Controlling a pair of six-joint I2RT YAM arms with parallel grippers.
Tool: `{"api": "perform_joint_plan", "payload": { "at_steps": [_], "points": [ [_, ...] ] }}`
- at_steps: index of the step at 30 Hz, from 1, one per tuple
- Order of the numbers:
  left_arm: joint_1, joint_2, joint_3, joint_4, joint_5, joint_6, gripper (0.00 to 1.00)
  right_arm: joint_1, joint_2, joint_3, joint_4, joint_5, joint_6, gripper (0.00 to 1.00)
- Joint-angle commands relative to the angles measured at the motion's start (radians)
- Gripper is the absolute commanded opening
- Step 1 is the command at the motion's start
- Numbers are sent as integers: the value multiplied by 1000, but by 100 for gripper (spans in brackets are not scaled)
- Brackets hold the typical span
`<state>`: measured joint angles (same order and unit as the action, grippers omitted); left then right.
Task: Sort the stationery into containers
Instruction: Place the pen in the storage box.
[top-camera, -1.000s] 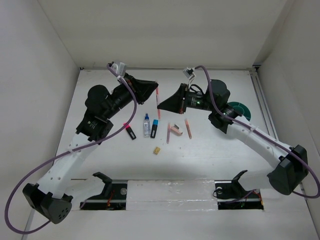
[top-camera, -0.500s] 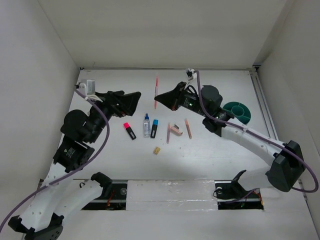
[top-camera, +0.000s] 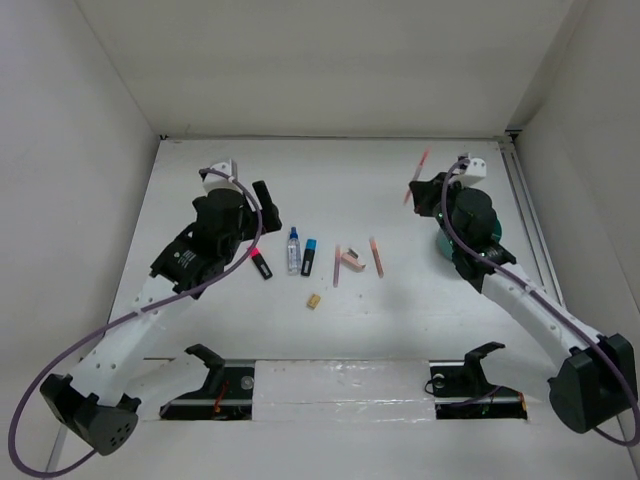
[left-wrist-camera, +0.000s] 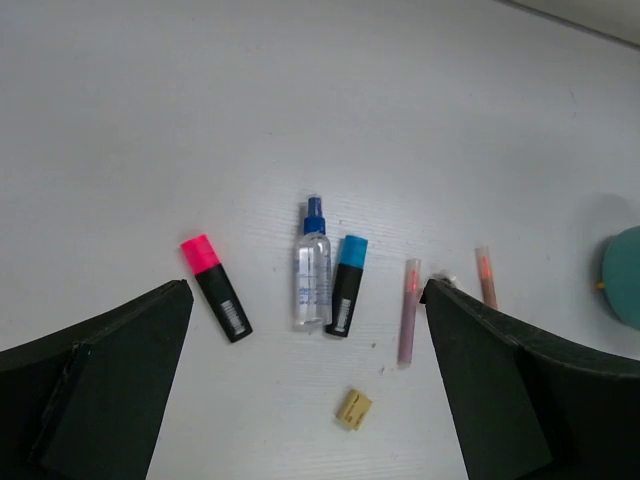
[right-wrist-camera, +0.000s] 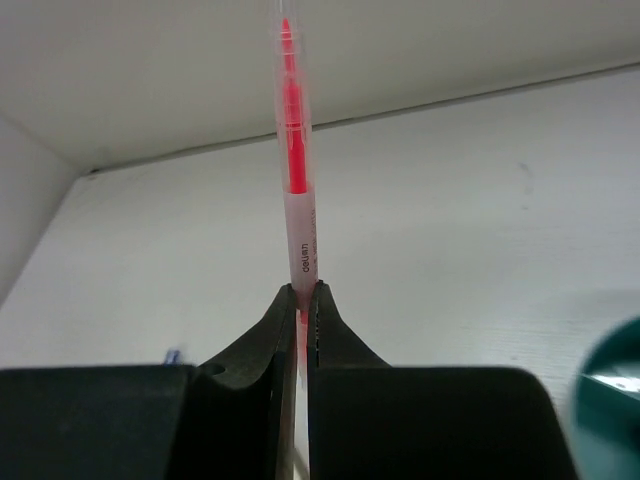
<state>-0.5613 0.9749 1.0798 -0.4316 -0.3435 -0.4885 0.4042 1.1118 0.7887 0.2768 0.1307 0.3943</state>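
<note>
We find the right gripper (right-wrist-camera: 303, 298) pinched narrow on a thin red pen (right-wrist-camera: 297, 190). In the right wrist view the clear barrel stands crosswise at the fingertips, with an end sticking out on either side. From above, the pen shows as a slanted pink line in the air over the far right of the table (top-camera: 400, 325). We cannot tell from that view which end is the pointed one.

The teal cup (left-wrist-camera: 624, 285) lies low and to the right of this hand. Its rim is a blur in the lower right corner of the wrist view, and from above the right arm covers nearly all of it. The cup is therefore close by, but the pen's long axis points away from it. We judge that the next move depends on swinging that axis down over a compartment before letting go. Which compartment is nearest we cannot tell.

The left gripper (top-camera: 266, 203) is spread wide and holds nothing. It hovers by the left end of the row on the table. There the pink-capped marker (left-wrist-camera: 215, 287), spray bottle (left-wrist-camera: 313, 275) and blue-capped marker (left-wrist-camera: 344, 285) lie side by side, caps toward the far side. Two more thin pens (top-camera: 377, 257), a pink block (top-camera: 351, 262) and a tan piece (left-wrist-camera: 353, 408) lie beyond or nearer. The left arm is the nearer one for most of these.
</note>
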Motion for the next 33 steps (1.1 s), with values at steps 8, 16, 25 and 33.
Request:
{"api": "perform_joint_plan", "payload": {
  "at_steps": [8, 16, 25, 33],
  "points": [
    [-3, -55, -41, 2, 1, 13, 100, -188, -135, -91, -70, 337, -54, 0],
    [-3, -27, -41, -19, -25, 22, 100, -375, -96, -71, -128, 331, -66, 0],
    [-3, -27, -41, -19, 6, 22, 100, -406, -38, -80, -149, 326, -11, 0],
    [-3, -27, -50, -10, 37, 22, 100, -406, 26, -101, -117, 316, 28, 0]
  ]
}}
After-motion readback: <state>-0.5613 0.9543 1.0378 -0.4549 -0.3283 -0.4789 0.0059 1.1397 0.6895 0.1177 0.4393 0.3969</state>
